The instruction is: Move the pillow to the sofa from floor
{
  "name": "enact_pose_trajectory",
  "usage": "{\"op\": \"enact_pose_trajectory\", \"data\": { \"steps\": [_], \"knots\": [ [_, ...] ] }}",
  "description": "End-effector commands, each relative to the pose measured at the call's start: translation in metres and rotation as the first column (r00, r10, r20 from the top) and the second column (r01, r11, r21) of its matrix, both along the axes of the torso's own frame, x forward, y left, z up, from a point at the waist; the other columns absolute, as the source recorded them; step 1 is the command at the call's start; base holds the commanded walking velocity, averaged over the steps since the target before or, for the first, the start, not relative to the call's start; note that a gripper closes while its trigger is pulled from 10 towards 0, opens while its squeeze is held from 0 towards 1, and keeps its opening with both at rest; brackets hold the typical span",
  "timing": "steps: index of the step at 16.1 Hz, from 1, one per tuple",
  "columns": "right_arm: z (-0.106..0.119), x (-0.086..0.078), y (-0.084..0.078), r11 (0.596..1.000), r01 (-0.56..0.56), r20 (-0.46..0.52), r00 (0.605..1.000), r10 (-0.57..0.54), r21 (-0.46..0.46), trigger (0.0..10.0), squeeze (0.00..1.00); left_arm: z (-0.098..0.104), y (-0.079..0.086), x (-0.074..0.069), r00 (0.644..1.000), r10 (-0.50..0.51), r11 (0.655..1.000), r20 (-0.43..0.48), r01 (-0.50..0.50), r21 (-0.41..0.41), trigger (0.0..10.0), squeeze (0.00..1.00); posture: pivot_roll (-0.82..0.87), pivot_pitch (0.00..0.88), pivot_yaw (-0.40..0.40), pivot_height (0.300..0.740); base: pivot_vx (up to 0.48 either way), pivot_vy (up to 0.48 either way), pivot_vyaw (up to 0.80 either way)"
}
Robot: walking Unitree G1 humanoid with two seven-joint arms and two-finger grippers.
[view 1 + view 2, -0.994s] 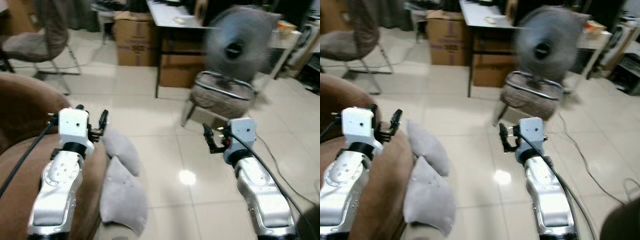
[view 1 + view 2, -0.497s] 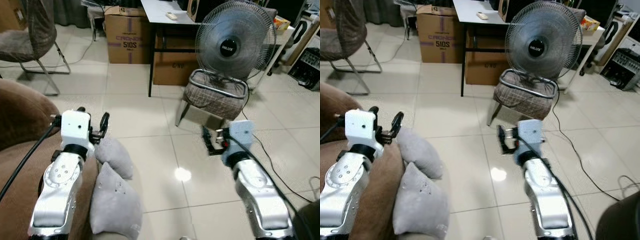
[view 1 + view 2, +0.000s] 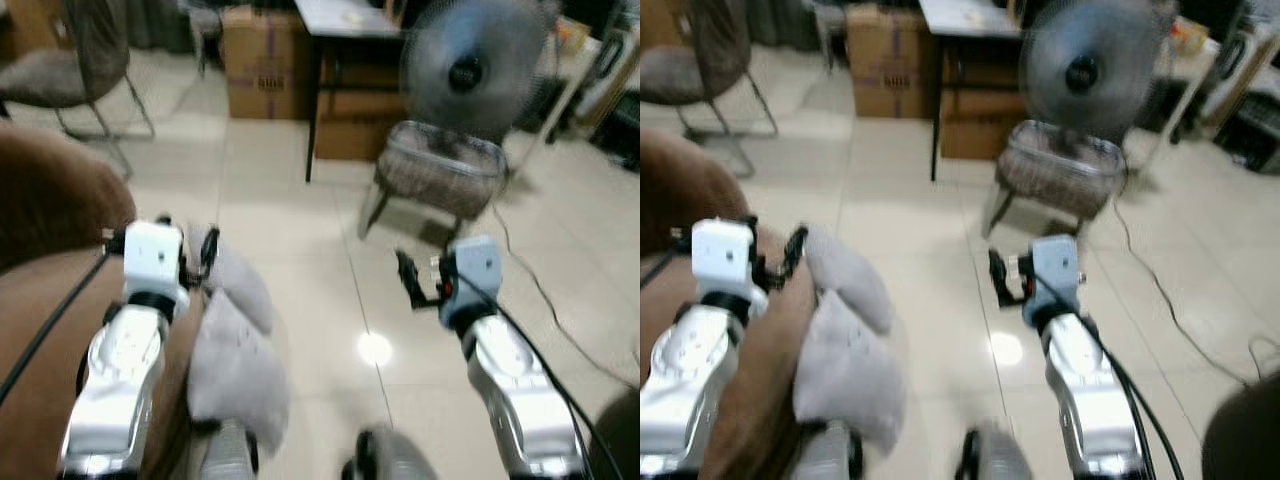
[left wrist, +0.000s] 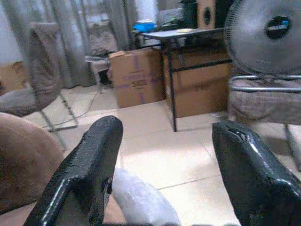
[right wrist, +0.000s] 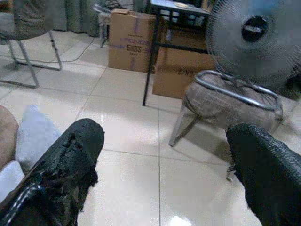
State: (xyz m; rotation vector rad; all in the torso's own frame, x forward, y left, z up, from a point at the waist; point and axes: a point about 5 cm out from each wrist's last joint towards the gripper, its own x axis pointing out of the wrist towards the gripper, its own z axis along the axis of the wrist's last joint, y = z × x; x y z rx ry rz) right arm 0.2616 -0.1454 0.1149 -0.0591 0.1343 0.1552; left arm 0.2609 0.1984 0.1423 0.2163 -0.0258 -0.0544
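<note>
— Where is the pillow?

— The soft grey fabric pillow sits in the lower left of the head views, leaning against the edge of the brown upholstered sofa, with the glossy cream tiled floor to its right. It looks folded into two lobes, a smaller one above a larger one. The head views are blurred.

— And the left gripper?

— The left gripper is at the left, over the sofa edge, just beside the pillow's upper lobe. Its two black fingers stand wide apart with nothing between them; in its wrist view the pillow's pale tip shows low between them.

— The right one?

— The right gripper hovers over bare tiles right of centre, well apart from the pillow. Its fingers are spread wide too, holding nothing.

— What lies beyond?

— In the upper right, a grey fan stands on the seat of a checked cushioned chair with a metal frame. Near the top centre are brown cardboard boxes beside a dark-legged table, and another chair with thin metal legs in the upper left.
</note>
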Motion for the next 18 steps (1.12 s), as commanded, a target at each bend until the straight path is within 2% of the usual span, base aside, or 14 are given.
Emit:
{"op": "enact_pose_trajectory", "data": {
  "steps": [1,7,11,14,18],
  "knots": [
    [0.0008,0.0,-0.0053,1.0,0.012,0.002,1.0,-0.012,0.002,10.0,0.0,-0.0024,-0.0035,-0.0002,1.0,-0.016,1.0,-0.008,0.016,0.002,10.0,0.0,0.04,0.0,-0.069,0.611,0.0,0.0,0.0],
    [-0.004,-0.0029,-0.0077,1.0,0.025,-0.006,1.0,-0.025,0.001,10.0,0.0,-0.002,-0.0045,0.0019,0.999,-0.036,0.999,-0.003,0.036,0.008,10.0,0.0,0.04,0.0,-0.067,0.611,0.0,0.0,0.0],
    [-0.0064,-0.0031,-0.0111,0.999,0.04,-0.012,0.999,-0.04,-0.002,10.0,0.0,-0.0043,-0.0068,0.0043,0.999,-0.048,0.999,-0.012,0.049,0.019,10.0,0.0,0.03,0.0,-0.058,0.611,0.0,0.427,-0.69],
    [-0.0065,-0.0033,-0.0132,0.999,0.053,-0.01,0.999,-0.053,-0.009,10.0,0.0,-0.0041,-0.0089,0.0061,0.999,-0.043,0.999,-0.005,0.043,-0.007,10.0,0.0,0.03,0.0,-0.059,0.611,0.0,0.0,0.0],
    [-0.0065,-0.0026,-0.0131,0.999,0.05,-0.006,0.999,-0.05,-0.011,10.0,0.0,-0.0042,-0.0109,0.0064,0.998,-0.06,0.998,0.0,0.06,0.012,10.0,0.0,0.03,0.0,-0.06,0.611,0.0,0.0,0.0]
  ]
}}
